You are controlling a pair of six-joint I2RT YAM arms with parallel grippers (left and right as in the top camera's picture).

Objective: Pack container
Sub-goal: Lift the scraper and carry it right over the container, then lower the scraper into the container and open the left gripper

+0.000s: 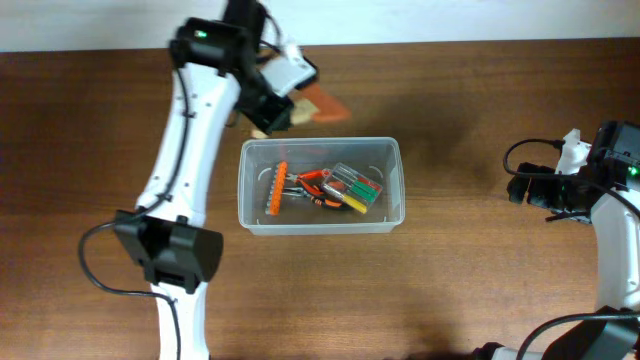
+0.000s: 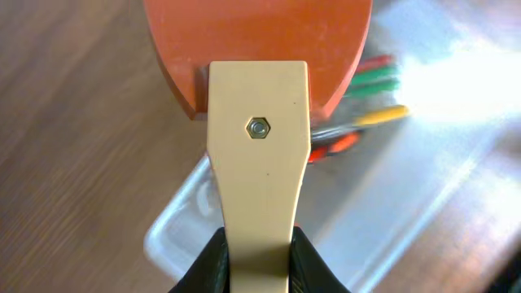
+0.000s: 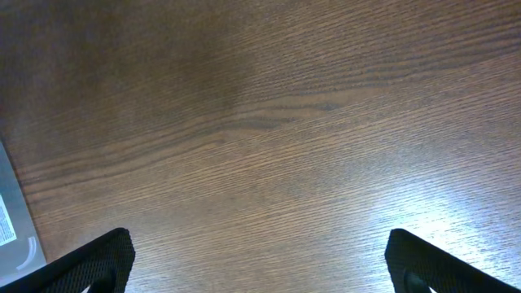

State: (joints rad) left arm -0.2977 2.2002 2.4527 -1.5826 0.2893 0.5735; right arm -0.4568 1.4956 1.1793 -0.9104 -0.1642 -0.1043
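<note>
The container (image 1: 320, 227), a clear shallow plastic bin, sits mid-table holding an orange bit holder (image 1: 276, 188), orange-handled pliers (image 1: 315, 190) and a clear case of coloured screwdrivers (image 1: 358, 187). My left gripper (image 1: 264, 120) is shut on the cream handle (image 2: 259, 163) of a scraper whose orange blade (image 1: 322, 103) hangs just behind the bin's back-left rim. In the left wrist view the gripper (image 2: 257, 244) pinches the handle, and the container (image 2: 407, 212) lies below and to the right. My right gripper (image 1: 520, 187) stands open over bare wood at the far right (image 3: 260, 260), holding nothing.
The brown wooden table (image 1: 470, 280) surrounds the bin. A black cable (image 1: 525, 150) loops beside the right arm. A pale grey edge (image 3: 12, 236) shows at the left border of the right wrist view.
</note>
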